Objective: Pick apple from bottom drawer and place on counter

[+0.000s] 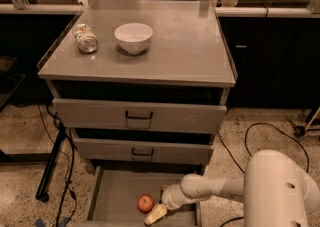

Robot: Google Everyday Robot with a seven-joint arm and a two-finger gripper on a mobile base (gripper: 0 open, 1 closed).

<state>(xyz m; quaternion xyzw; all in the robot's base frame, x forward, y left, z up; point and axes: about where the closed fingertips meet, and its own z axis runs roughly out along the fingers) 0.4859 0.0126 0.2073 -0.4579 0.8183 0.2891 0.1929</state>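
You are holding your pincer (156, 214) low inside the open bottom drawer (117, 196), just right of the apple (145, 203) lying on its floor. The pincer is spread. Coming in off-centre is risking a nudge that sends the round apple rolling out of reach.

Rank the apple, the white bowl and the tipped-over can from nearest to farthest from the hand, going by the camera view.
The hand sits low in the bottom drawer.
1. apple, right beside it in the drawer.
2. white bowl, up on the counter.
3. can, on its side, beyond the bowl toward the counter's left edge.
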